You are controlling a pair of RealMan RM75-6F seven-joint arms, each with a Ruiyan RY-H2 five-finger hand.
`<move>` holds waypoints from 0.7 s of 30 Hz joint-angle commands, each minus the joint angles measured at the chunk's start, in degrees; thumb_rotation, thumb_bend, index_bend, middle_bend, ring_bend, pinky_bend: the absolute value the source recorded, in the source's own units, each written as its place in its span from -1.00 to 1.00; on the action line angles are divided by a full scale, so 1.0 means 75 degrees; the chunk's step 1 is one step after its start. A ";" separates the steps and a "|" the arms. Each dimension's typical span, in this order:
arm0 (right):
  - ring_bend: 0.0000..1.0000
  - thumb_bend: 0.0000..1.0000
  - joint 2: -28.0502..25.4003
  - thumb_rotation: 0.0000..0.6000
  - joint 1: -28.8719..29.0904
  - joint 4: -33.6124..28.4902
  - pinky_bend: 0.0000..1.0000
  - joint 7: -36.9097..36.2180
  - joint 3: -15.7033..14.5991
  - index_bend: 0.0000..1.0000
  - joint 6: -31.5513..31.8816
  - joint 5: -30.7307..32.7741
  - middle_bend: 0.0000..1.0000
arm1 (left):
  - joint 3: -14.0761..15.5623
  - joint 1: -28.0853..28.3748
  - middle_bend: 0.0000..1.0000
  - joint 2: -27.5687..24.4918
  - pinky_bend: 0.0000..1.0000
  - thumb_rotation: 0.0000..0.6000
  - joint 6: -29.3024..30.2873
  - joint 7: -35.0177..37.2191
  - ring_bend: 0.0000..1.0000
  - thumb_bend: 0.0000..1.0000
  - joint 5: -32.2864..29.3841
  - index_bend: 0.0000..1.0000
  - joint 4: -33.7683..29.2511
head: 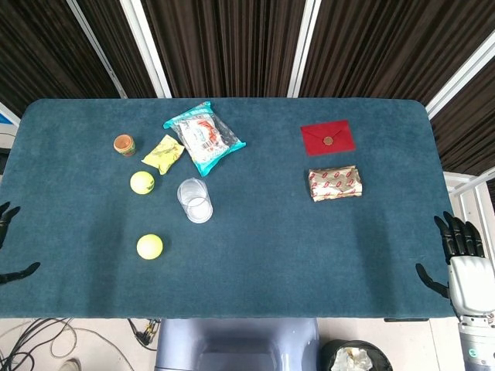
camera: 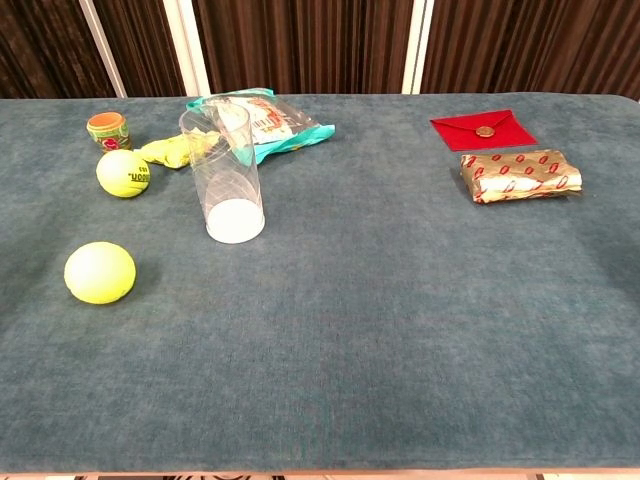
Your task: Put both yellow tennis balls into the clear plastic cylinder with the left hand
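Two yellow tennis balls lie on the blue table at the left: one (head: 141, 182) (camera: 122, 172) further back, one (head: 149, 246) (camera: 99, 271) nearer the front. The clear plastic cylinder (head: 194, 200) (camera: 228, 175) stands upright to their right, its mouth open and nothing inside. My left hand (head: 5, 220) shows only as dark fingertips and a thumb at the table's left edge, spread apart and holding nothing, well left of the balls. My right hand (head: 464, 263) hangs off the table's right front corner, fingers extended, empty. The chest view shows neither hand.
Behind the balls are a small orange cup (head: 124, 144), a yellow packet (head: 163, 153) and a teal snack bag (head: 204, 137). A red envelope (head: 327, 137) and a gold-and-red wrapped pack (head: 335, 183) lie at the right.
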State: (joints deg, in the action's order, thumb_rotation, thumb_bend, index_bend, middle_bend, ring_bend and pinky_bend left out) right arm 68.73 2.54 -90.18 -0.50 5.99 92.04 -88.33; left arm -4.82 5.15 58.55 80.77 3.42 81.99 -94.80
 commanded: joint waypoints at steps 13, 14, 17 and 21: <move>-0.95 -0.33 0.0048 1.00 0.0020 -0.0011 -1.00 0.0127 -0.0001 -1.00 -0.0042 0.0024 -0.97 | -0.0154 0.2330 -0.97 0.0032 -0.78 1.00 -0.3419 -0.1141 -1.00 -0.98 -0.0423 -0.82 -0.0280; -0.95 -0.33 0.0047 1.00 0.0023 -0.0011 -1.00 0.0127 0.0000 -1.00 -0.0047 0.0026 -0.97 | -0.0152 0.2405 -0.97 0.0096 -0.78 1.00 -0.3513 -0.1242 -1.00 -0.98 -0.0466 -0.82 -0.0271; -0.95 -0.33 0.0045 1.00 0.0021 -0.0010 -1.00 0.0120 -0.0003 -1.00 -0.0044 0.0019 -0.97 | -0.0127 0.2677 -0.96 0.0378 -0.78 1.00 -0.3858 -0.1581 -1.00 -0.98 -0.0609 -0.82 -0.0266; -0.95 -0.33 0.0036 1.00 0.0012 -0.0003 -1.00 0.0076 0.0007 -1.00 -0.0027 0.0030 -0.97 | -0.0079 0.2921 -0.95 0.0733 -0.78 1.00 -0.4167 -0.1761 -1.00 -0.98 -0.0867 -0.82 -0.0296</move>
State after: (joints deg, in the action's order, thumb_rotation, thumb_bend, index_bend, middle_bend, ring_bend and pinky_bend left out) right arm 69.00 2.63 -90.20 0.06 6.03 91.83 -88.11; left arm -5.62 26.33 63.26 50.31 -9.40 76.19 -96.89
